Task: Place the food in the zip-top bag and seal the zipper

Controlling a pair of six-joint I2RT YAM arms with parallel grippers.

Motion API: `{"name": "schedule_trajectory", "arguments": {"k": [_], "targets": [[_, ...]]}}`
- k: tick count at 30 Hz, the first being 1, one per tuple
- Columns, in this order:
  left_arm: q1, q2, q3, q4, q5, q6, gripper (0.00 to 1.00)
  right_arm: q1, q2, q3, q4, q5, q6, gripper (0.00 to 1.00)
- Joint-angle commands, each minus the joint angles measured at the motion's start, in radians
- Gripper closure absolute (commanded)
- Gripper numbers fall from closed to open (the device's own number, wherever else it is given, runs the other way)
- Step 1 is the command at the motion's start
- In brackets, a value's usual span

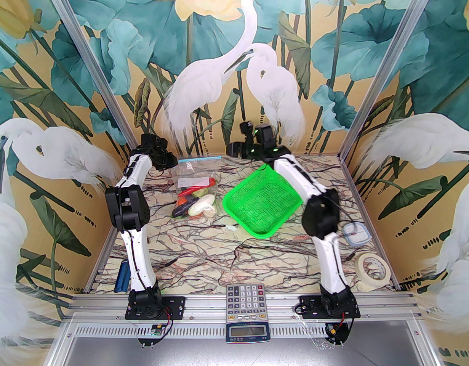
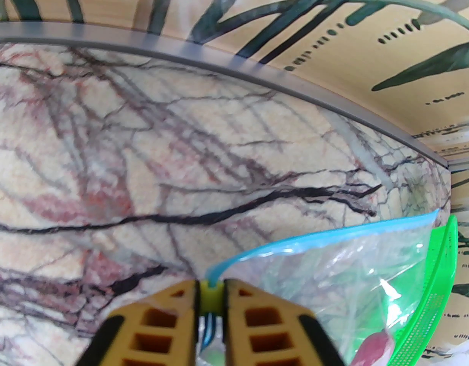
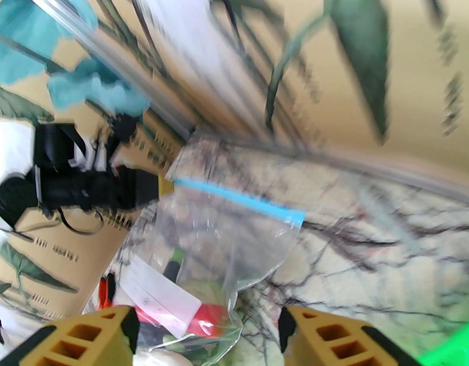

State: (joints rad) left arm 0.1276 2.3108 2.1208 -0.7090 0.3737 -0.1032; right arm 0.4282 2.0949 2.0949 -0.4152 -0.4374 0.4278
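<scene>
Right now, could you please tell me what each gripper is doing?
Left gripper: closed on the zipper end.
Right gripper: open, holding nothing.

I see my left arm (image 1: 137, 174) and right arm (image 1: 299, 177): white tubes, black joints, thin black cables. My left gripper (image 2: 210, 286) and right gripper (image 3: 207, 318) have yellow fingers (image 2: 158, 326) with square holes.

Basket (image 1: 263, 200) beside bag (image 1: 192, 172); near tabletop (image 1: 219, 257) free

Clear zip-top bag (image 1: 192, 172), light-blue zipper (image 1: 200, 159), bright green mesh basket (image 1: 263, 204), veined cream marble table (image 1: 219, 250)
</scene>
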Motion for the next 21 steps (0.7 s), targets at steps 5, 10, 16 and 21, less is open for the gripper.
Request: {"name": "schedule_trajectory", "arguments": {"k": [5,10,16,21], "targets": [[-0.010,-0.194,-0.174,0.331,0.047,-0.104,0.56,-0.033,-0.316,-0.203,-0.278,0.516,-0.001,0.24],[-0.010,-0.335,-0.219,0.417,0.019,-0.127,0.52,-0.072,-0.519,-0.444,-0.450,0.639,0.088,0.19],[-0.009,-0.542,-0.431,0.518,-0.006,-0.144,0.50,-0.109,-0.742,-0.834,-0.465,0.591,0.286,0.13],[-0.017,-0.657,-0.591,0.521,0.027,-0.141,0.53,-0.142,-0.763,-0.998,-0.364,0.514,0.360,0.07]]}}
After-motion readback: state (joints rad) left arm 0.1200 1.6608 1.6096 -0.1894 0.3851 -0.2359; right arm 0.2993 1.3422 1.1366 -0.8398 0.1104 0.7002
